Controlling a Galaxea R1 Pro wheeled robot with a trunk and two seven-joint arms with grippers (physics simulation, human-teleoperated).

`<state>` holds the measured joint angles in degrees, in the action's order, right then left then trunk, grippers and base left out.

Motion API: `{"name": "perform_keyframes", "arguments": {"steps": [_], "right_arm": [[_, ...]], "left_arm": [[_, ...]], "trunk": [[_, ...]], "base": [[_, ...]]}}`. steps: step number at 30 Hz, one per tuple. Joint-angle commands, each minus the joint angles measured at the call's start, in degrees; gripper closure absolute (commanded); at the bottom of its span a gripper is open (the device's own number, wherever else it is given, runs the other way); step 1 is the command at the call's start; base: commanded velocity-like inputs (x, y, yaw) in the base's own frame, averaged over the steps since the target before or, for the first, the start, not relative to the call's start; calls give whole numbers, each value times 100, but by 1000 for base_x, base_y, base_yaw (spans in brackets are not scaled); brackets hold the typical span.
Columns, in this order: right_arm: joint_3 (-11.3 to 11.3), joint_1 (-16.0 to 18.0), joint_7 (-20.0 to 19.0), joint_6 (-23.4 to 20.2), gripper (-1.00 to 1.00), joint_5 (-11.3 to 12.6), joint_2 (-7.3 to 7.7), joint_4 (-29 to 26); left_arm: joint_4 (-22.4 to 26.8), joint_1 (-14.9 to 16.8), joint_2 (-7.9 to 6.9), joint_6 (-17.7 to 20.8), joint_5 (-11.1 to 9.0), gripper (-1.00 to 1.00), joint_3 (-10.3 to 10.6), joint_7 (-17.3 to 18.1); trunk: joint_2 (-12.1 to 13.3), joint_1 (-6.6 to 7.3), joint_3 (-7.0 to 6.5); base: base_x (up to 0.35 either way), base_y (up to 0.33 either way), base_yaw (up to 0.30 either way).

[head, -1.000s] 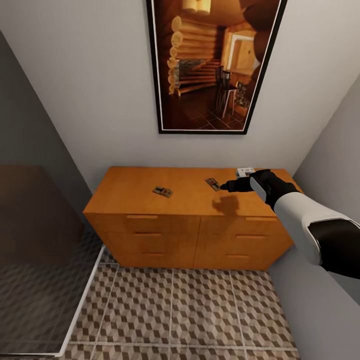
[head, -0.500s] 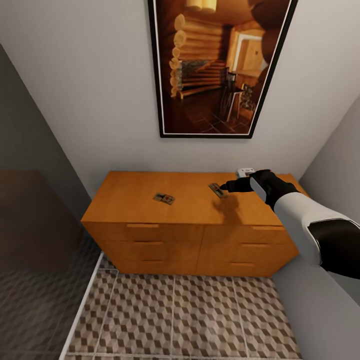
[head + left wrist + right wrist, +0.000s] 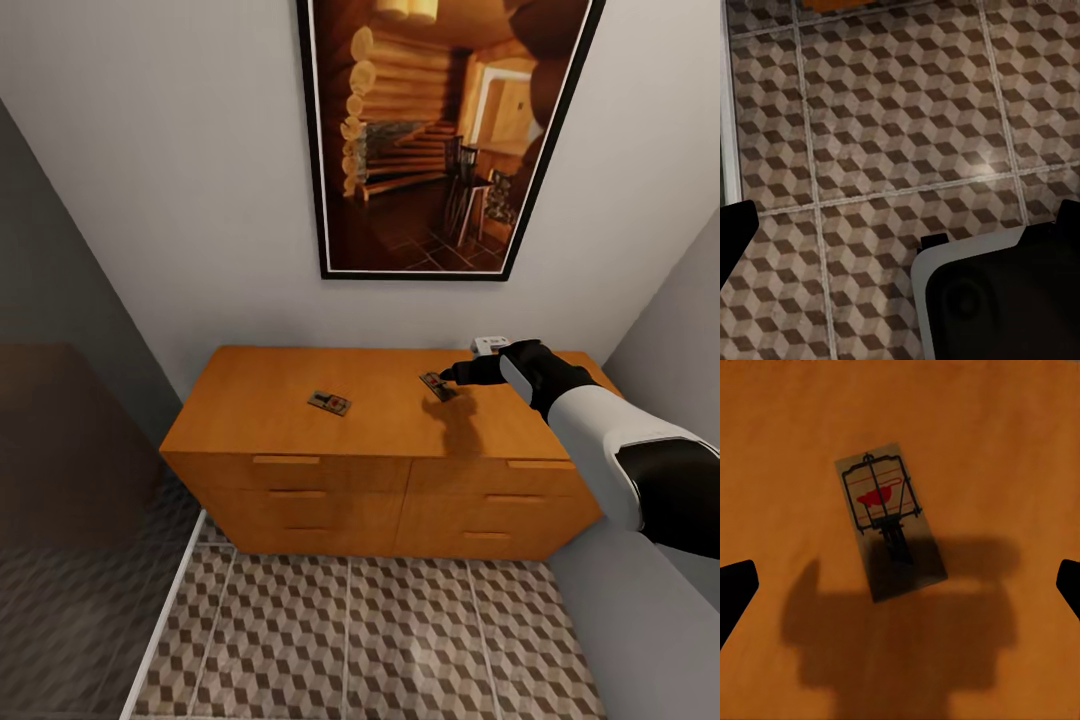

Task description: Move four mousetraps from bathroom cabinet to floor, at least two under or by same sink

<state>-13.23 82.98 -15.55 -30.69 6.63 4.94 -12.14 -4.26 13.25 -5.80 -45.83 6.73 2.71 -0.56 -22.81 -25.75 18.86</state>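
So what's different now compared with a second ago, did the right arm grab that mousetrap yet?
Not yet. The head camera has shifted, so the whole picture moved. The right end effector still hovers open over the near mousetrap, its shadow now falling partly on it, without gripping. Both it and the other mousetrap lie where they were on the cabinet. The left end effector hangs open over the bathroom floor.
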Motion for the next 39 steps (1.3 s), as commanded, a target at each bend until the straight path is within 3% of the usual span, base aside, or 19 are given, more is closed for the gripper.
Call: {"name": "perform_keyframes", "arguments": {"steps": [1, 39], "right_arm": [[-48, 3, 0, -31, -100, 58, 7, -8], [-48, -1, 0, -33, -100, 58, 7, -8]], "left_arm": [[-22, 11, 0, -33, 4, -100, 25, -6], [-22, 11, 0, -38, 4, -100, 25, -6]], "trunk": [[-11, -3, 10], [-11, -3, 41]], "base": [[7, 1, 0], [0, 0, 0]]}}
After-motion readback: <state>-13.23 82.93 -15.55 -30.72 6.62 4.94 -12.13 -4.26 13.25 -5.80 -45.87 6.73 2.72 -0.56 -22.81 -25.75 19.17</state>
